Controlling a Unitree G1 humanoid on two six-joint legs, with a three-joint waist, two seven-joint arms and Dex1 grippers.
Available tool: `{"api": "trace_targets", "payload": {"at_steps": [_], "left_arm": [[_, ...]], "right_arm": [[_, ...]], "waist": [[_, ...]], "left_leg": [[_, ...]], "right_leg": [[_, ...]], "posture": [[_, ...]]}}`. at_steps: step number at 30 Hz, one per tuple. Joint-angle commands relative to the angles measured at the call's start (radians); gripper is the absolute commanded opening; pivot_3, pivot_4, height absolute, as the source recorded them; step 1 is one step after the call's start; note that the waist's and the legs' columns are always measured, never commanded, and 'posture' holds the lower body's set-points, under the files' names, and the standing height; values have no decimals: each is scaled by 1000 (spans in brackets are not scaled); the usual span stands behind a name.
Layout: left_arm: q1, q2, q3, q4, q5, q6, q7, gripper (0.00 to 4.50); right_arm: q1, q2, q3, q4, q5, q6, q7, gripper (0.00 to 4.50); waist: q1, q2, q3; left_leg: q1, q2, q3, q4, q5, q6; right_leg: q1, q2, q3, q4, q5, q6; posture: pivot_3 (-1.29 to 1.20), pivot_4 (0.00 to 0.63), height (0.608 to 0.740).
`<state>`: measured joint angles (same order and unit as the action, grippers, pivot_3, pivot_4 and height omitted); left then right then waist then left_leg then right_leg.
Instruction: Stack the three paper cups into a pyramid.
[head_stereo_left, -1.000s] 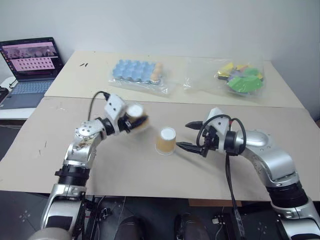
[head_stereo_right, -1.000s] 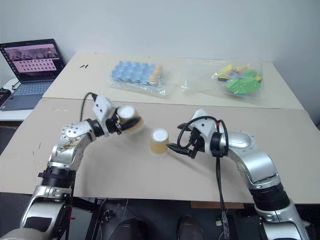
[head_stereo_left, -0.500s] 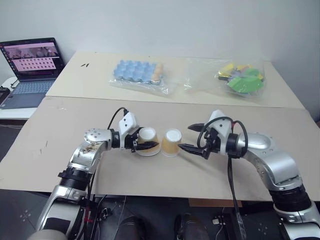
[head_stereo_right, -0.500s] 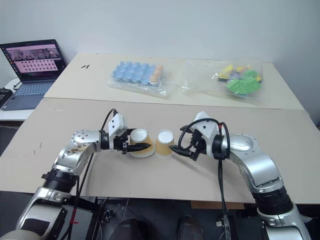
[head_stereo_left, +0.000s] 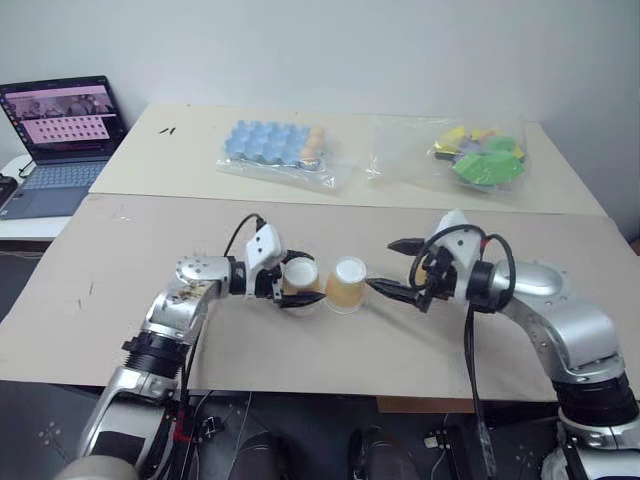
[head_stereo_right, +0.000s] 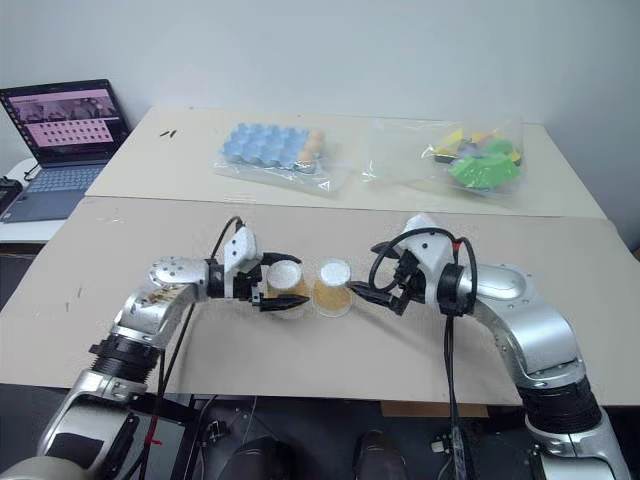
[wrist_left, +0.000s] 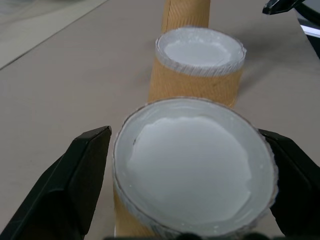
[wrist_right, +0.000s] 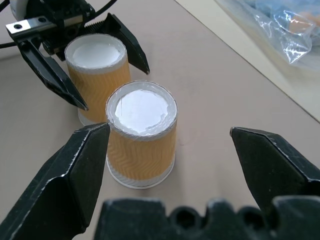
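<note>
Two tan tapered paper cups, inverted, white bases up: left cup (head_stereo_right: 284, 285) and right cup (head_stereo_right: 332, 286), side by side on the beige table (head_stereo_right: 420, 345), apparently touching; a third cup partly hidden behind the right gripper. Left gripper (head_stereo_right: 279, 287) straddles the left cup, jaws spread, seemingly clear of its sides. Right gripper (head_stereo_left: 395, 267) beside the right cup, jaws wide apart, empty.

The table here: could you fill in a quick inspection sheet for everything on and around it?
Surface: tan table, a second one butted behind it.
Job's things: two cups upside down, side by side, a third partly hidden behind the right gripper; no cup on top.
Clutter: bagged blue tray, bagged coloured pieces on the rear table.
Grippers: left gripper open around the left cup; right gripper open beside the right cup.
Cables: black loops at both wrists.
Surroundings: laptop at left, white wall.
</note>
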<state>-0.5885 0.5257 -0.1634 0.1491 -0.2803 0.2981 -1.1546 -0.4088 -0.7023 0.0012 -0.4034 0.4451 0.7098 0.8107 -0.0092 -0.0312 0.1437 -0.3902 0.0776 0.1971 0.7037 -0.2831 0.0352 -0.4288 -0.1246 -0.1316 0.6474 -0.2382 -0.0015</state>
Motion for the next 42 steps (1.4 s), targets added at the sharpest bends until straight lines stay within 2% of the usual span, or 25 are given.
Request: {"api": "trace_targets", "payload": {"at_steps": [1, 4, 6, 10, 14, 18, 23, 30, 42], "left_arm": [[1, 94, 83, -182, -90, 113, -33, 4466], [11, 200, 159, -306, -183, 239, -56, 4466], [12, 257, 217, -369, -243, 311, -51, 4466], [20, 290, 266, -459, -324, 407, 3, 4466], [32, 288, 278, -522, -358, 449, 57, 4466], [26, 290, 284, -543, -384, 470, 95, 4466], [26, 298, 279, -551, -395, 472, 121, 4466], [26, 298, 271, -566, -403, 471, 158, 4466], [9, 296, 256, -547, -388, 453, 172, 4466]], "right_arm": [[-12, -60, -160, -64, 117, 41, 43, 4500], [22, -127, -323, -32, 207, 69, 93, 4500], [75, -182, -408, 24, 202, 55, 121, 4500], [183, -262, -373, 146, 64, -49, 129, 4500], [211, -299, -242, 273, -89, -160, 127, 4500], [152, -254, -129, 357, -150, -224, 131, 4500], [37, -175, -75, 404, -150, -232, 125, 4500], [-80, -87, -86, 416, -97, -173, 121, 4500], [-71, -77, -103, 450, -92, -161, 115, 4500]], "waist": [[0, 0, 0], [0, 0, 0], [6, 0, 0], [16, 0, 0], [14, 0, 0], [2, 0, 0], [-5, 1, 1], [5, 1, 1], [10, 1, 1]], "left_leg": [[0, 0, 0, 0, 0, 0], [0, 0, 0, 0, 0, 1], [0, 0, -1, -1, 0, 1], [3, 0, -1, -1, -2, 2], [5, -2, 0, 0, -1, 2], [5, -2, 0, -1, -1, 2], [5, -2, 1, -1, -1, 2], [4, -3, 0, -1, -1, 2], [4, -3, 0, -1, -1, 2]], "right_leg": [[0, 0, 0, 0, 0, 0], [0, 0, 0, 0, 0, 0], [0, 0, 0, -1, 0, 0], [5, -1, 0, -2, -1, 1], [5, -2, 6, 0, -1, 3], [4, -1, 6, 1, -2, 3], [4, -1, 7, 1, -2, 3], [4, -1, 6, 0, -2, 3], [4, -1, 5, 0, -2, 3]], "posture": [[0, 150, 733], [0, 150, 733], [0, 150, 733], [0, 150, 733], [0, 150, 733], [0, 150, 733], [0, 150, 733], [0, 150, 733], [0, 150, 733]]}}
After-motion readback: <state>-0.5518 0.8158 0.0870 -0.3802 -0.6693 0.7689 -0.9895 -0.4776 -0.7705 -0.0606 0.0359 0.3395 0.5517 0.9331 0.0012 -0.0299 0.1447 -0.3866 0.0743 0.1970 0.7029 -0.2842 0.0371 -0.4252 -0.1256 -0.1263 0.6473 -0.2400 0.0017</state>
